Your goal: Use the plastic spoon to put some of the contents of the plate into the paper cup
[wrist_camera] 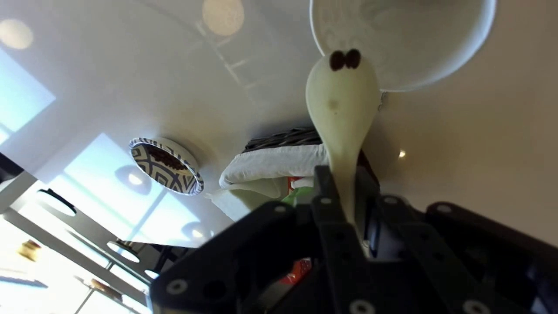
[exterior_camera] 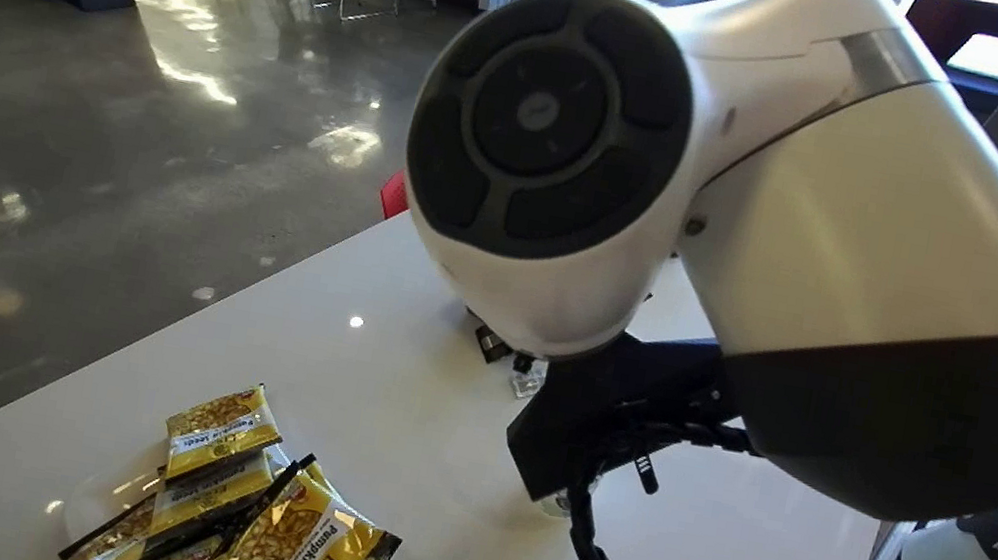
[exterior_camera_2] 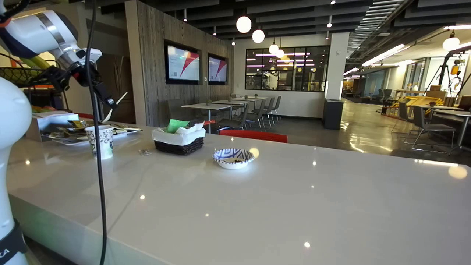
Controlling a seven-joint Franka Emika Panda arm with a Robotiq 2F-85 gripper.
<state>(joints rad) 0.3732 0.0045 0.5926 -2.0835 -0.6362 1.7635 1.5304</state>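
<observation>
The plastic spoon (wrist_camera: pixel 342 93) looks cream-white, with two dark brown pieces at its tip. My gripper (wrist_camera: pixel 344 179) is shut on its handle; in an exterior view the gripper (exterior_camera_2: pixel 112 104) holds the spoon (exterior_camera_2: pixel 107 117) tilted, bowl down, close above the rim of the paper cup (exterior_camera_2: pixel 103 141). In the wrist view the spoon's tip overlaps the rim of the white cup (wrist_camera: pixel 405 43). The plate is a blue-and-white patterned bowl (exterior_camera_2: pixel 232 162) further along the table; in the wrist view the bowl (wrist_camera: pixel 170 168) holds dark pieces. The arm hides the gripper and spoon in an exterior view.
A dark basket (exterior_camera_2: pixel 180 148) with white cloth and coloured packets stands between cup and bowl. A tray of packets (exterior_camera_2: pixel 60 141) and a box (exterior_camera_2: pixel 33 127) lie behind the cup. Pumpkin seed packets (exterior_camera: pixel 301 551) are piled near the table edge. A black cable (exterior_camera_2: pixel 100 184) hangs in view.
</observation>
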